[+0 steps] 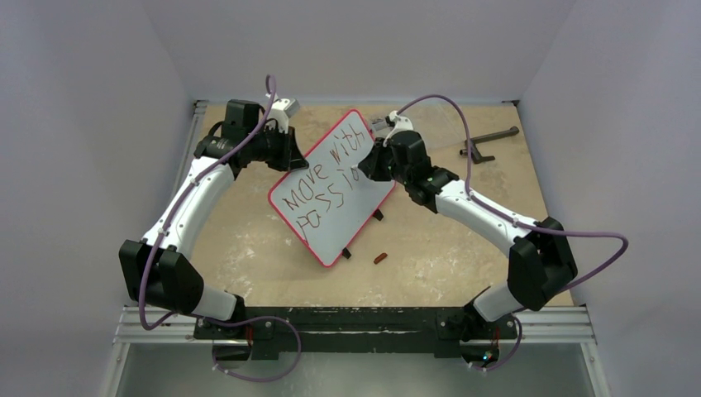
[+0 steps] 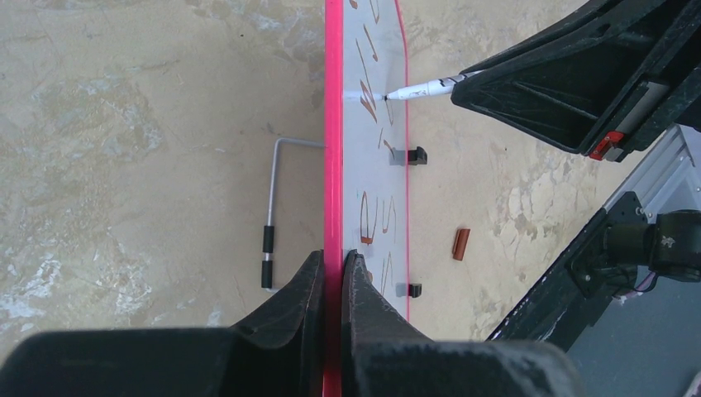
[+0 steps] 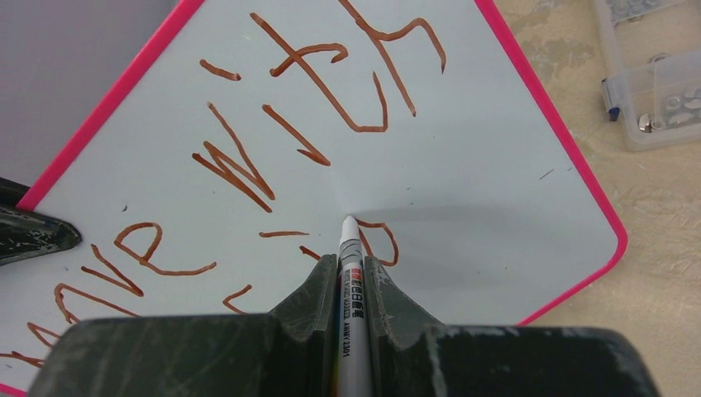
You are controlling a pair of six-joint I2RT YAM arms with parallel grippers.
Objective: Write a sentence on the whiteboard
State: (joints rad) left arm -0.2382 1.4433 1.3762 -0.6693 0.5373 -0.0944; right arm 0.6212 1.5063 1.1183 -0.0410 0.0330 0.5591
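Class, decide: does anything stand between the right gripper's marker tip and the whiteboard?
Nothing visible does. The right gripper holds the marker with its tip on the whiteboard, on the stroke of the last letter of the sentence.

The sentence [image 1: 331, 184] on the whiteboard [image 1: 345, 238] is in reddish-brown strokes. Its upper slanted row reads "Move with" and its lower row "Passi", followed by a rounded stroke that cannot be read. The marker [image 3: 353, 294] barrel carries small red characters, illegible, then black print resembling "AWMY2301".

Right arm [image 1: 409, 161] hides the sentence's [image 1: 326, 178] row 2 end.
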